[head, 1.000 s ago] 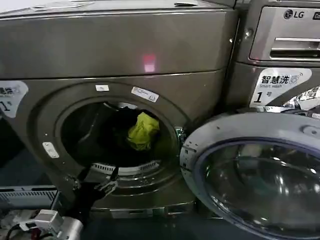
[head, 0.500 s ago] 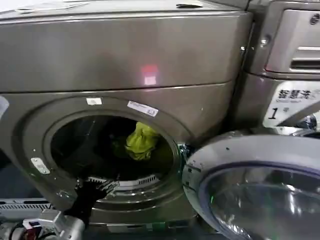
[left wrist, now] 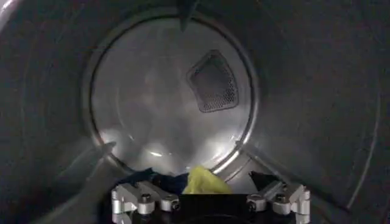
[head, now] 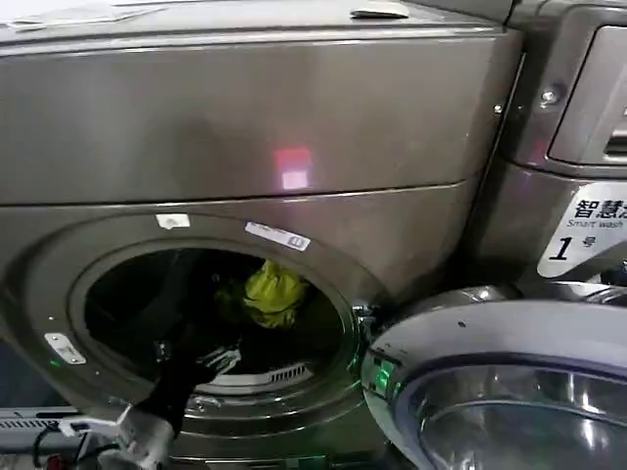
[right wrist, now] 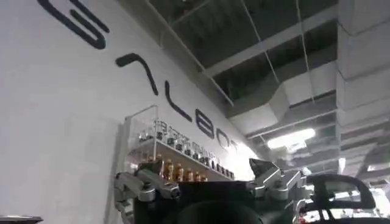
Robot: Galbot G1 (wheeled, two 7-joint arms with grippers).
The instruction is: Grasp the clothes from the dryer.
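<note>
The dryer stands in front of me with its round porthole open and a red light on its front. Inside lie the clothes: a bright yellow-green garment on dark pieces. My left gripper is open just inside the porthole's lower rim, short of the heap. In the left wrist view the yellow-green garment and a dark navy piece lie on the drum floor between the spread fingers of the left gripper. My right gripper is open and empty, pointing up at a wall and ceiling.
The dryer's round door hangs open at the lower right, close to the porthole. The machine labelled "Smart wash" stands on the right. A mesh vent sits in the drum's back wall. A grey basket edge shows at the lower left.
My left gripper has moved forward at the porthole's lower rim, further into the opening, toward the clothes. The head view has drawn closer, pushing the neighbouring machine further right.
</note>
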